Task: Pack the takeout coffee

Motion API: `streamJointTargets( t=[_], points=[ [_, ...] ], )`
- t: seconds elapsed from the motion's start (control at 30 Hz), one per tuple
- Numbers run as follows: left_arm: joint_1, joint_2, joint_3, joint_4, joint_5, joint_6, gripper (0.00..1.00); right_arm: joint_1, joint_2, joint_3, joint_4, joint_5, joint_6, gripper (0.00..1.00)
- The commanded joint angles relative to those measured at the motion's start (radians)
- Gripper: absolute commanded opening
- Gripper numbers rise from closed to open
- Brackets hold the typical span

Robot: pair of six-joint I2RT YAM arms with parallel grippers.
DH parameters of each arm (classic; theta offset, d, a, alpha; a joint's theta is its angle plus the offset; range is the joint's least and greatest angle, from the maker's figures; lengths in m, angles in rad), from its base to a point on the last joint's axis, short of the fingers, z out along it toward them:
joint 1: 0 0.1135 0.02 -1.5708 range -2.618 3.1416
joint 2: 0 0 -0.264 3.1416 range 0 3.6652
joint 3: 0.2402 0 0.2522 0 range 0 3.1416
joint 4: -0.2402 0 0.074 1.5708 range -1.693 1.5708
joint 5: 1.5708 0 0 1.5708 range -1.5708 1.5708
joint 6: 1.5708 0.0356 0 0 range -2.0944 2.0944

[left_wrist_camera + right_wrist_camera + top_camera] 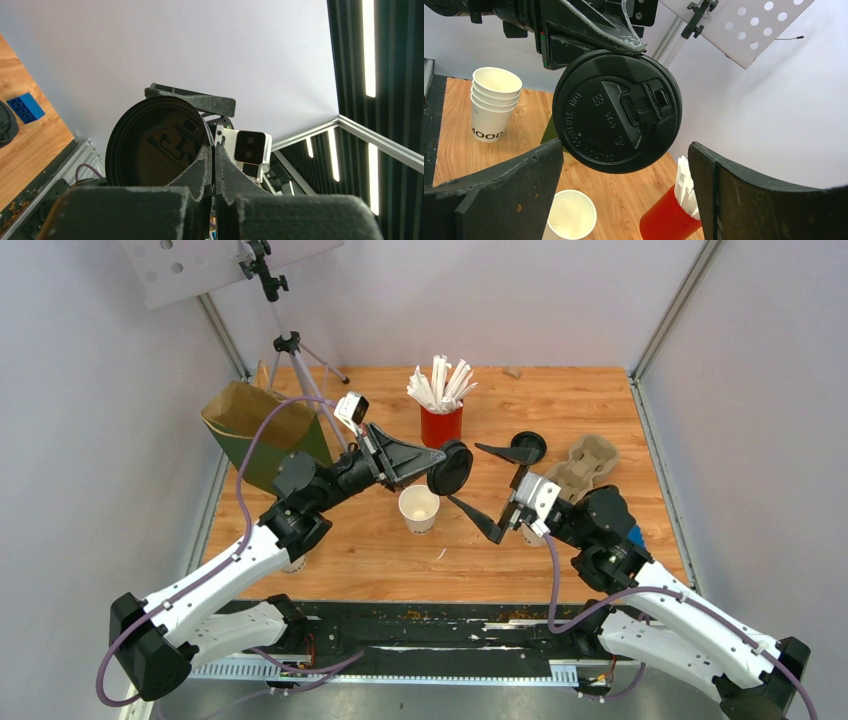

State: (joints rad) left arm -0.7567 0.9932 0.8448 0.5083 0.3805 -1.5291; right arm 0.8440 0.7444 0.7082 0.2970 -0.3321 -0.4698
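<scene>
Top external view: the left gripper [440,456] pinches a round black plastic lid [451,468] by its rim, in the air near the small white paper cup [418,508]. The cup stands lidless and looks empty on the wooden table [560,400]. The right gripper [465,474] gapes wide beside the lid, holding nothing. An open green paper bag [262,428] stands far left, and a red cup [441,426] holds white sticks [440,385].

Left wrist view: it adds a blue toy brick [25,106].

Right wrist view: it alone reveals a stack of white paper cups [494,102].

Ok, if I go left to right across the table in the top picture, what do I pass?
Green bag → open white cup → cardboard cup tray.
</scene>
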Motion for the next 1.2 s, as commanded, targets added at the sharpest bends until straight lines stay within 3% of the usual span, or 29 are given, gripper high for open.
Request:
streamJointTargets(
  t=[0.0,0.5,0.67,0.97,1.1,1.17],
  points=[
    [0.006,-0.015,-0.008,0.055,0.003,-0.016,0.0,0.01,0.009,0.05,0.039,-0.015,-0.01,0.95],
    [0.006,-0.034,-0.03,0.037,-0.017,-0.015,0.0,0.016,0.013,0.053,0.033,-0.031,-0.013,0.78],
    [0.006,-0.046,-0.027,0.01,-0.029,-0.003,0.05,0.017,0.004,0.049,0.032,-0.039,-0.013,0.73],
    [0.007,-0.103,0.01,-0.131,-0.1,0.147,0.42,0.019,0.001,0.059,-0.04,-0.019,0.031,0.72],
    [0.008,-0.143,0.109,-0.425,-0.183,0.411,0.66,0.02,-0.001,0.073,-0.113,0.036,0.096,0.73],
    [0.008,-0.152,0.19,-0.589,-0.233,0.58,0.72,0.02,0.007,0.088,-0.169,0.069,0.139,0.73]
  ],
)
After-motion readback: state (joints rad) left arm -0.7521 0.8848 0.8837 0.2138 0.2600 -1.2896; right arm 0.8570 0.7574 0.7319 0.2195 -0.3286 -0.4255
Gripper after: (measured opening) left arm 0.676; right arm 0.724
